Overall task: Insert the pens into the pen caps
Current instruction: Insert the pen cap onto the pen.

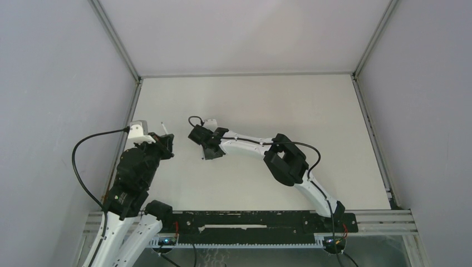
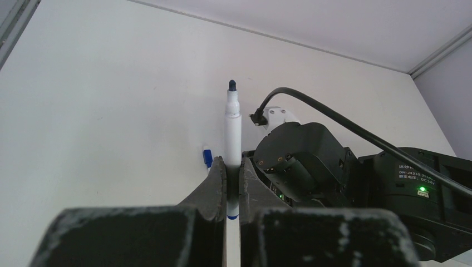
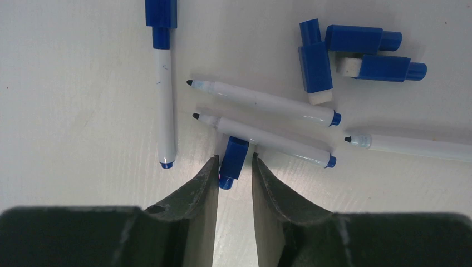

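My left gripper is shut on a white pen and holds it above the table with its dark tip pointing away; it also shows in the top view. My right gripper is open, low over the table, with its fingers on either side of a blue cap. The cap touches the left finger, with a gap to the right one. Three uncapped pens lie just beyond it, the nearest touching the cap. Three more blue caps lie at the upper right. A capped pen lies at the left.
My right arm's wrist sits close to the right of the held pen. In the top view both grippers are at the table's left middle, the right one beside the left. The enclosure's left wall stands near the left arm.
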